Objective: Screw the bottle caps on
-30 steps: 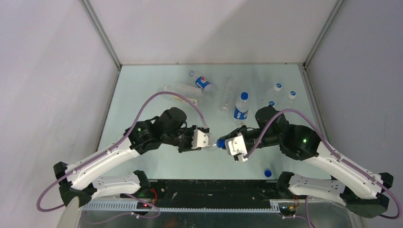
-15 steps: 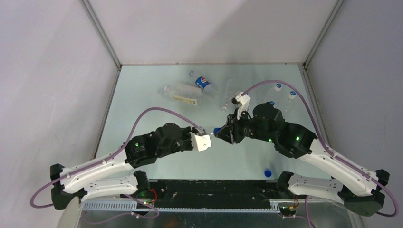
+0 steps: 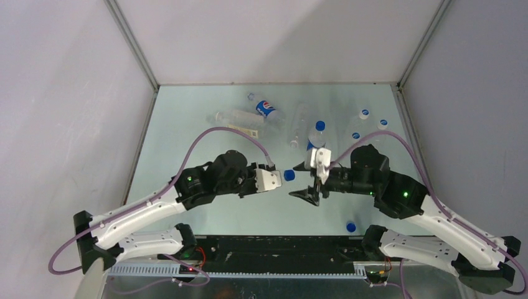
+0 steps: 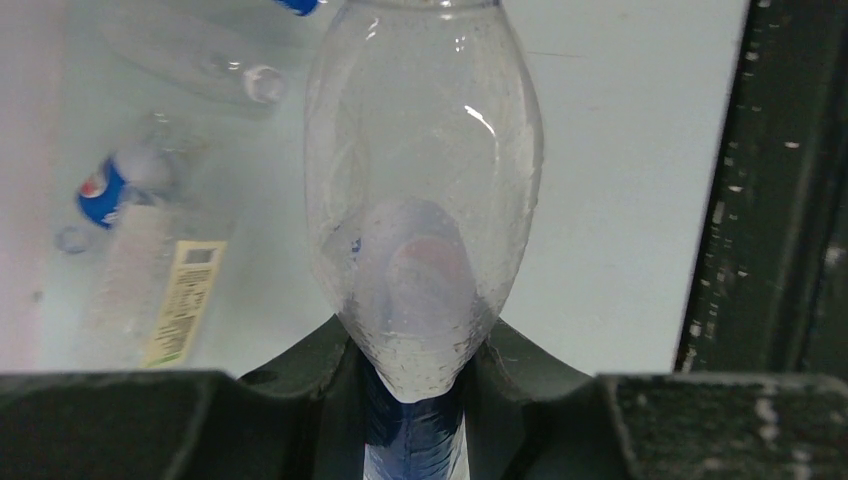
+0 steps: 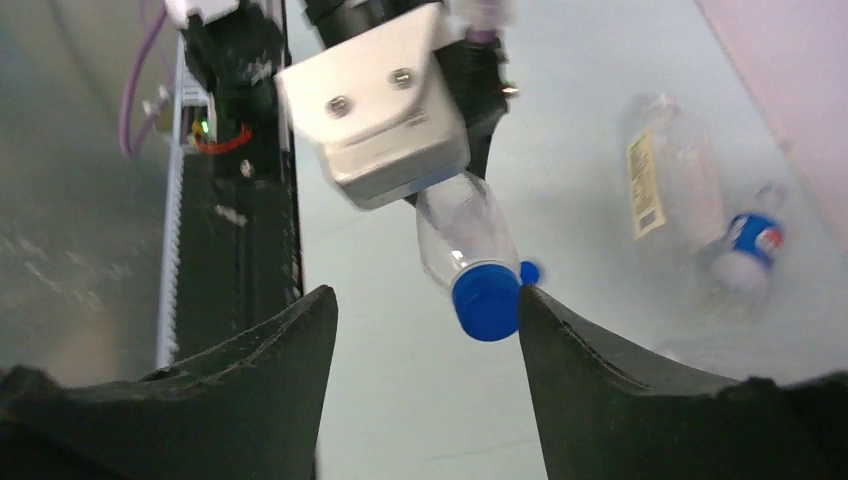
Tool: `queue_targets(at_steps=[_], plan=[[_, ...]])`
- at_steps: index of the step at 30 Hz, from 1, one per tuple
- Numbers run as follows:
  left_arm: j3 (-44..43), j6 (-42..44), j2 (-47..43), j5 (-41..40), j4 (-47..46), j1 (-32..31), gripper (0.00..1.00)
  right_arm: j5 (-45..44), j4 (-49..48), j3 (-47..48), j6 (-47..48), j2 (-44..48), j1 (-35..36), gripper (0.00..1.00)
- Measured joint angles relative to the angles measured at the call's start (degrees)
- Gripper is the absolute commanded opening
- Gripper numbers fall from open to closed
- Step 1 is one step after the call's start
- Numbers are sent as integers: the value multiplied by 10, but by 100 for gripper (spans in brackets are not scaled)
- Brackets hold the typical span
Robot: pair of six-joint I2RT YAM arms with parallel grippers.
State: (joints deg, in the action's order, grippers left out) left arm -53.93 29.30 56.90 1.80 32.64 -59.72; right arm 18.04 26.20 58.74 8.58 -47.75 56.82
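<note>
My left gripper (image 3: 278,178) is shut on a clear bottle (image 4: 425,190), gripping it low on its blue-labelled body. The bottle points right, tilted upward above the table, and a blue cap (image 3: 289,175) sits on its neck. In the right wrist view that cap (image 5: 487,298) hangs just inside the right-hand fingertip of my right gripper (image 5: 425,300), which is open with nothing between its fingers. In the top view the right gripper (image 3: 303,182) faces the cap from the right, a short gap away.
At the back lie a blue-labelled bottle (image 3: 265,108) and a clear pale-labelled bottle (image 3: 240,123). Capped bottles stand at the back right (image 3: 319,129) (image 3: 364,115) (image 3: 381,124). A loose blue cap (image 3: 351,227) lies near the front edge.
My right gripper, which was shut on the cap and twisting at the bottle's neck, has opened. The left arm still holds the bottle and has shifted slightly.
</note>
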Motion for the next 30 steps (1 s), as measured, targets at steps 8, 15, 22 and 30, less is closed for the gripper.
queue_targets(at_steps=[8, 15, 22, 30], plan=[[-30, -2, 20, 110, 55, 10, 0, 87, 71, 0, 256, 17, -15, 62], [-48, 3, 20, 153, 69, 10, 0, 130, 97, 0, 328, 3, -16, 53], [-48, 7, 21, 167, 78, 10, 0, 150, 99, 0, 341, -3, -17, 37], [-56, 7, 27, 168, 91, 10, 0, 144, 97, 0, 340, -9, -19, 13]])
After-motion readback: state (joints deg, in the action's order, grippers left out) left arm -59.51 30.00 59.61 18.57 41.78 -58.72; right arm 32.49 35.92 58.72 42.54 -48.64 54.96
